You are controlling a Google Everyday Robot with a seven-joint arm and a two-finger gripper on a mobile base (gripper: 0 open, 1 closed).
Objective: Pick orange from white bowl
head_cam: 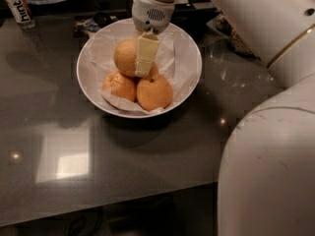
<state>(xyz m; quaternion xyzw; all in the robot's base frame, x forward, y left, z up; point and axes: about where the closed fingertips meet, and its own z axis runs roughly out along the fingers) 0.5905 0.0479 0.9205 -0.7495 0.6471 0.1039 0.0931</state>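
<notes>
Just in front of the gripper [141, 69], which hangs low over the glossy dark table [147, 151], lie 2 small deep-orange fruits side by side: the right fruit [154, 93] and the left fruit [120, 85]. A "hint" bottle [18, 9] stands well to its left.

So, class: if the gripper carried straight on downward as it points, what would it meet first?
Most likely the orange, the pale one at the back of the white bowl. The gripper hangs right over it, though depth is unclear.

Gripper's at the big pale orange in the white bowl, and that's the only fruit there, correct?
No: the camera view shows at least two smaller fruits beside the orange in the white bowl. The gripper is at the orange.
</notes>
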